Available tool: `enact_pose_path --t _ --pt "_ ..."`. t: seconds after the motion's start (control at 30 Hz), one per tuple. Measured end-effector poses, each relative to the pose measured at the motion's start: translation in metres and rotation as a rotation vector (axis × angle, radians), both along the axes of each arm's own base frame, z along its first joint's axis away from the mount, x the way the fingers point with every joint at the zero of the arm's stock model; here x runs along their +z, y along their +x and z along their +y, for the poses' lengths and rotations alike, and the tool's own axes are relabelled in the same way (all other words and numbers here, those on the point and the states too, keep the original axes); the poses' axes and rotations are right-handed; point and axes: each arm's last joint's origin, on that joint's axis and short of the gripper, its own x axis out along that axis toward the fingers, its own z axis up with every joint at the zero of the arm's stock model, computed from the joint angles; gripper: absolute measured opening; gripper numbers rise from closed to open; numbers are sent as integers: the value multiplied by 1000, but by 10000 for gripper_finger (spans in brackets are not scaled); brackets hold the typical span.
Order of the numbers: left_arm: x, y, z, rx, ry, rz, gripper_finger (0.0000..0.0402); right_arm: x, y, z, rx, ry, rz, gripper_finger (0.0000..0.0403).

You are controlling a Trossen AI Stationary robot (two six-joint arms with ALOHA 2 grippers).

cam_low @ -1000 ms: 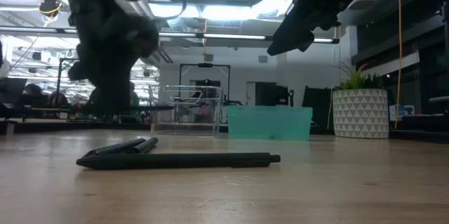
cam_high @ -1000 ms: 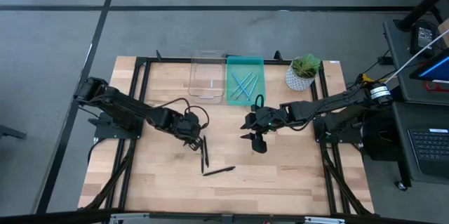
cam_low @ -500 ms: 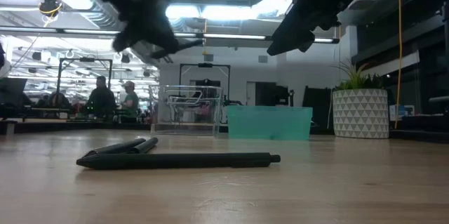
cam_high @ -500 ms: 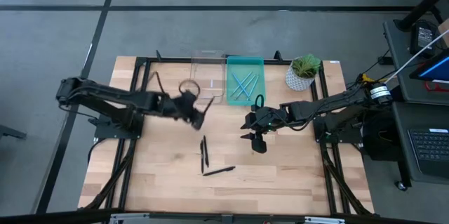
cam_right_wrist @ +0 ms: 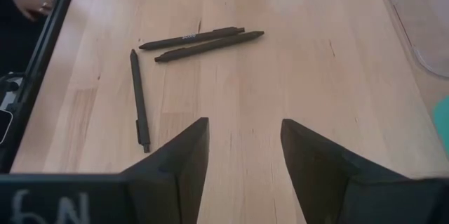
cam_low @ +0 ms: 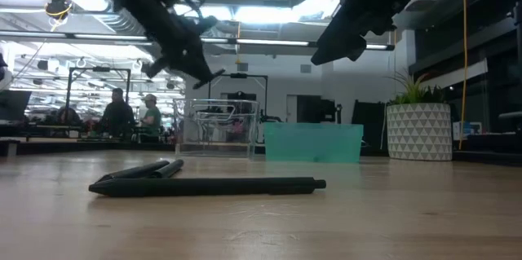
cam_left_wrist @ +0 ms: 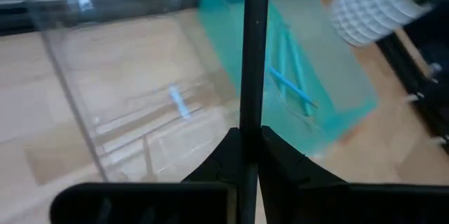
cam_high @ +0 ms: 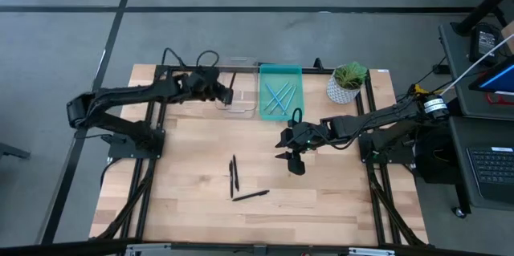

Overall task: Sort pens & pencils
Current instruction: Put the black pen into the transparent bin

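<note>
My left hand (cam_high: 226, 94) is clamped tight on one black pen (cam_left_wrist: 251, 55), holding it just above the clear bin (cam_high: 238, 87), which touches the teal bin (cam_high: 280, 70) at its side. Teal pencils (cam_high: 277, 95) lie inside that teal bin. My right hand (cam_high: 294, 160) hangs on the teal bin's near side, over the tabletop (cam_high: 337, 200), fingers partly open and empty. Three black pens (cam_right_wrist: 200, 41) lie on the wood, well away from the clear bin.

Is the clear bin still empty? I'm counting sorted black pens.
Apparently empty: the clear bin shows only bare wood through its base in the high and left wrist views. The left gripper holds a black pen above it, unreleased.
</note>
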Motion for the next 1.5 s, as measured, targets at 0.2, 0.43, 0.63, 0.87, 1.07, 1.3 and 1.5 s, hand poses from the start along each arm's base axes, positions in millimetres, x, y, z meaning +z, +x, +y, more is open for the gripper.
enact_pose_path --t 0.2,0.43,0.63,0.87,1.07,1.3,1.5 --pt "-22 8 30 17 -24 10 19 0 0 -1 14 -20 1 180" --pt "-30 16 51 19 -4 62 19 -1 -1 -1 13 -22 18 180" --pt "-34 35 65 -25 -27 169 19 -1 0 -4 -4 -32 10 180" --pt "-32 57 80 -30 -96 292 19 -2 -1 -4 -24 -52 15 180" --pt "-32 65 85 -42 -109 334 19 -2 -1 -4 -25 -51 16 180" --pt "-34 66 86 -57 -101 348 31 -2 -1 -4 -25 -51 18 180" --pt "-34 66 86 -39 -107 345 84 -2 -1 -4 -25 -51 17 180"
